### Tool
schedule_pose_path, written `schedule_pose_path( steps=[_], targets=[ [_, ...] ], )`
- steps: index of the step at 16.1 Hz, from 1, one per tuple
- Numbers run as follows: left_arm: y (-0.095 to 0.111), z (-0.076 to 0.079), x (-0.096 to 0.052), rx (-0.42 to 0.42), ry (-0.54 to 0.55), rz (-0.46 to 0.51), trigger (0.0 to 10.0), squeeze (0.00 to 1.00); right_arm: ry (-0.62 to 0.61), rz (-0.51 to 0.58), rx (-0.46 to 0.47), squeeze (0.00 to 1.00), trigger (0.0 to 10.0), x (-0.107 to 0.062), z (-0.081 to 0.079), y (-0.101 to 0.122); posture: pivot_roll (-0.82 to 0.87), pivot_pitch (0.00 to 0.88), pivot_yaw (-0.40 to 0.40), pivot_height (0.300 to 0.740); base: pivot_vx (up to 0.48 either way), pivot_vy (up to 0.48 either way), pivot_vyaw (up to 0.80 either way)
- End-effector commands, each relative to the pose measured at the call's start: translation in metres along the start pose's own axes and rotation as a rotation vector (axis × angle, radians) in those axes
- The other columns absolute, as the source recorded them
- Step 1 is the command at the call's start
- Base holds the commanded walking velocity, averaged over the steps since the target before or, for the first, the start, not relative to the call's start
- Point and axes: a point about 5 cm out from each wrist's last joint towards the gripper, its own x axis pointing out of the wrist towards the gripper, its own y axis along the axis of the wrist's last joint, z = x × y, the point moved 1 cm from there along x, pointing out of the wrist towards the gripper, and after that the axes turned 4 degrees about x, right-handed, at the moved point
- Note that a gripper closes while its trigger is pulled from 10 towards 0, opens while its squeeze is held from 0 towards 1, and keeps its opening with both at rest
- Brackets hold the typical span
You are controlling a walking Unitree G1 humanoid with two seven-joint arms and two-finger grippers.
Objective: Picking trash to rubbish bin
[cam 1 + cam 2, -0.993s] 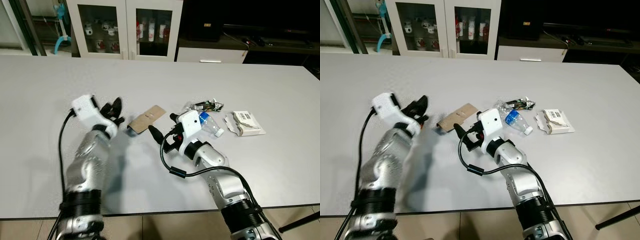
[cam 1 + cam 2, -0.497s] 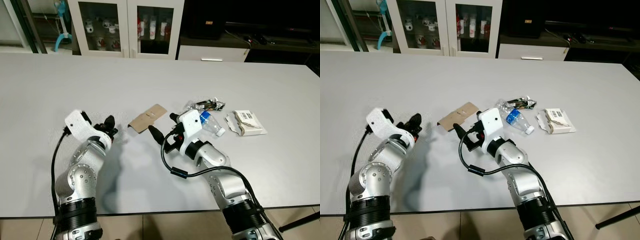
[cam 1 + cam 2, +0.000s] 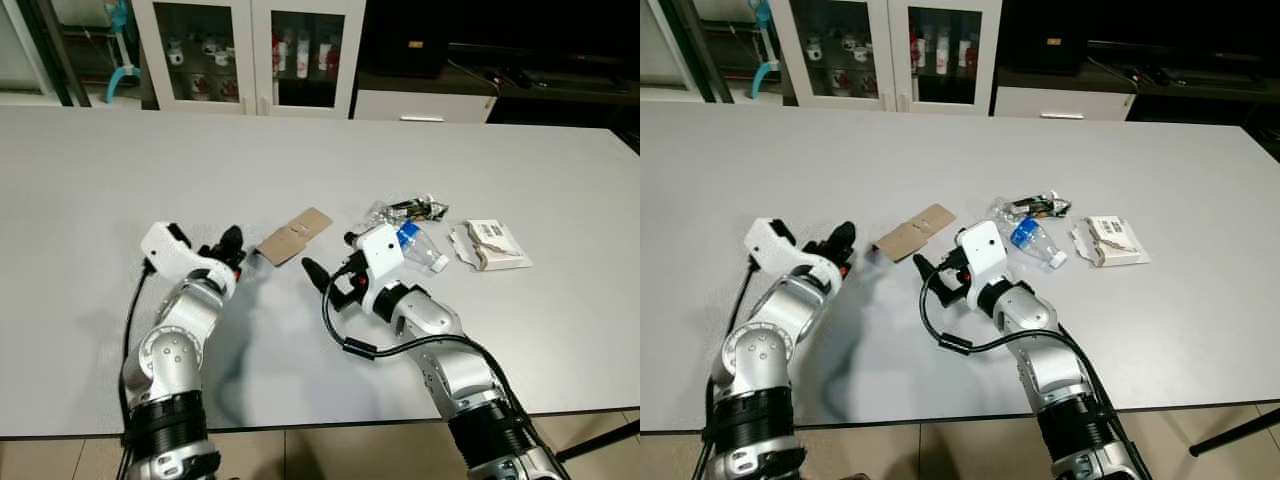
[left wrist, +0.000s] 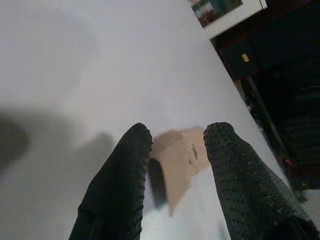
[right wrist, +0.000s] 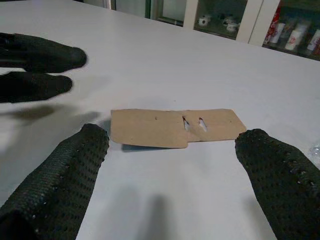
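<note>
A flat brown cardboard piece (image 3: 293, 236) lies on the white table (image 3: 300, 130). My left gripper (image 3: 232, 241) rests just left of it, open, its fingertips level with the card's near end (image 4: 180, 157). My right gripper (image 3: 330, 255) sits just right of and slightly nearer than the card, open wide, with the card (image 5: 175, 127) lying between and beyond its fingers. The left gripper's fingers (image 5: 45, 60) show left of the card in the right wrist view. A crushed plastic bottle (image 3: 417, 246) with a blue label lies right of the right wrist.
A dark crumpled wrapper (image 3: 410, 209) lies behind the bottle, and a torn white paper box (image 3: 490, 245) sits further right. White glass-door cabinets (image 3: 250, 50) stand beyond the table's far edge. The table's near edge runs just below my arms.
My left gripper drew back from the cardboard half a second ago and has come forward to it again. The right gripper has barely moved.
</note>
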Motion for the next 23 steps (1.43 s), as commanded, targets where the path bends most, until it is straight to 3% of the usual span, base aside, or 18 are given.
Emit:
schedule_pose_path(
  steps=[1,5,9,12,16,23],
  targets=[
    [-0.006,0.003,0.003,-0.053,0.003,-0.034,10.0,0.0,-0.013,-0.022,0.004,0.0,10.0,-0.002,0.001,-0.004,-0.01,0.001,-0.05,0.74,0.0,0.0,0.0],
    [-0.014,0.004,0.009,-0.173,0.018,-0.062,10.0,0.0,-0.018,-0.02,-0.001,0.0,10.0,-0.002,0.002,-0.004,-0.02,0.0,-0.047,0.74,0.0,0.0,0.0],
    [-0.023,0.003,0.013,-0.162,0.025,-0.101,10.0,0.0,-0.022,-0.016,-0.002,0.0,10.0,-0.003,0.002,-0.003,-0.02,0.0,-0.047,0.74,0.0,0.0,0.0],
    [-0.032,0.004,0.02,-0.238,0.028,-0.153,10.0,0.0,-0.02,-0.009,0.003,0.0,10.0,-0.004,0.002,-0.002,-0.03,0.008,-0.046,0.74,0.0,0.0,0.0],
    [-0.041,0.009,0.027,-0.278,0.024,-0.194,10.0,0.0,-0.033,-0.005,0.011,0.0,10.0,-0.007,0.003,-0.002,-0.04,0.033,-0.045,0.74,0.0,0.0,0.0],
    [-0.046,0.007,0.035,-0.281,0.038,-0.212,10.0,0.0,-0.033,-0.011,0.023,0.0,10.0,-0.011,0.002,-0.003,-0.05,0.061,-0.056,0.74,0.0,0.0,0.0]
  ],
)
